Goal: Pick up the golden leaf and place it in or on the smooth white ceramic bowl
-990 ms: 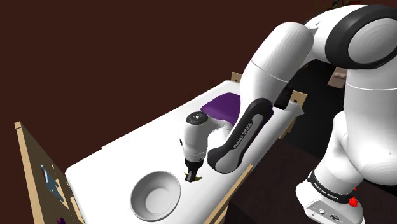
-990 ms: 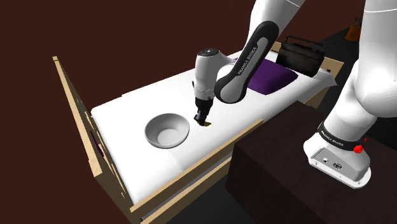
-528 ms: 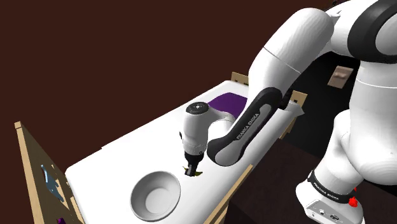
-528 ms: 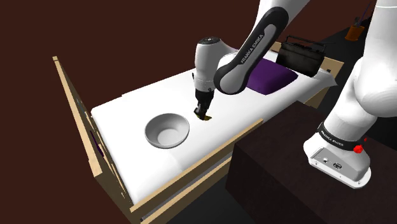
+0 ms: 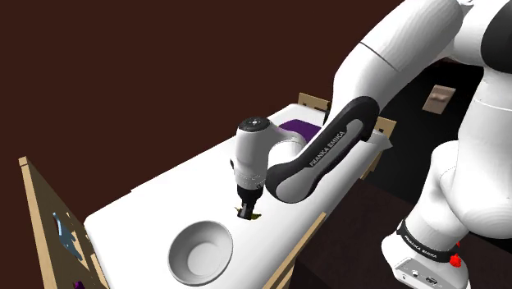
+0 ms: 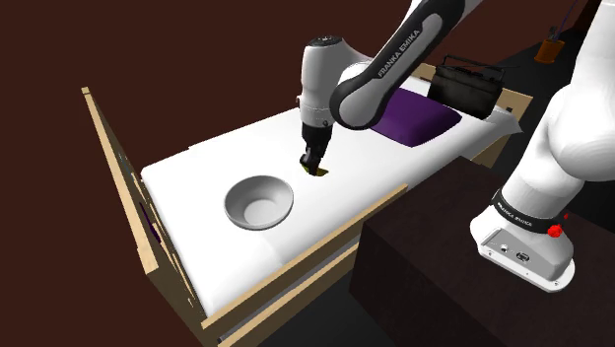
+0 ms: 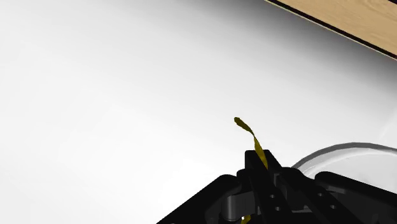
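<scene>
Largest, a white arm (image 5: 394,74) with dark joints, bent down from the shoulder view's upper right over a flat white top (image 5: 156,193). Boxed in by a pale wooden frame (image 6: 110,173), with a tall plank at one short end. Beside the long edge, a dark box (image 6: 424,276) under the robot's base.

At the short end away from the plank, a purple cushion (image 6: 426,120), flat on the top and reaching close to that end's corners. Just past it, on the frame's end, a black case (image 6: 471,87) with a handle.

Toward the plank end, a white bowl (image 5: 199,250), upright, nearer the long edge by the dark box than the opposite one.

Just beside the bowl on its cushion side, the black gripper (image 5: 247,213), pointing straight down, near the same long edge. Pressed together on a thin golden leaf (image 7: 249,133), pinched by its lower part between the fingers, with the free end curling out beyond the tips. In the second exterior view, leaf (image 6: 318,173) right at the fingertips and close over the white top; touching it or not, hard to tell. Bowl rim (image 7: 337,151) close beside the fingers in the wrist view.
</scene>
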Tool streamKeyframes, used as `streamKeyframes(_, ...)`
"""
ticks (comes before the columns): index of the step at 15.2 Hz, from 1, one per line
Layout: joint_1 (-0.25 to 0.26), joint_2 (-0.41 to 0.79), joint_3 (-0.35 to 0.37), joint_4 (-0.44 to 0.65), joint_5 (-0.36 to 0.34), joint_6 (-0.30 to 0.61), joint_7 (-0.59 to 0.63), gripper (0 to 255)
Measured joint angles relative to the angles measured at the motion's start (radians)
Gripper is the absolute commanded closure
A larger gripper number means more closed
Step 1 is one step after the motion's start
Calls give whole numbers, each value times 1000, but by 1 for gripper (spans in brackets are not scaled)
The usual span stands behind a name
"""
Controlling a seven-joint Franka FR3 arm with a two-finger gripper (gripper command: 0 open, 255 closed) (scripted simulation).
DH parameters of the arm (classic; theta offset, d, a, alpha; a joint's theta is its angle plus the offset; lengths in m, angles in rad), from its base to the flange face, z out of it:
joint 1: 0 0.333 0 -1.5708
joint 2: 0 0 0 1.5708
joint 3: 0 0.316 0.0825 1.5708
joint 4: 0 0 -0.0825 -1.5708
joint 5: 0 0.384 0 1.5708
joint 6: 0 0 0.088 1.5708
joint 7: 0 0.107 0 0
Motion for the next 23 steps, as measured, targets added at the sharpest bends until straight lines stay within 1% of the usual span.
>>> streamKeyframes(4,-4,-47,7,3,23,-48,-18,255)
streamKeyframes(5,2,-33,9,24,17,-56,-5,255)
streamKeyframes(11,77,99,29,213,-41,-122,125,255)
streamKeyframes(16,156,256,28,439,-92,-199,221,255)
streamKeyframes(17,164,280,26,469,-97,-206,228,255)
streamKeyframes(19,176,307,23,491,-106,-201,241,255)
streamKeyframes(23,183,344,14,493,-119,-168,250,255)
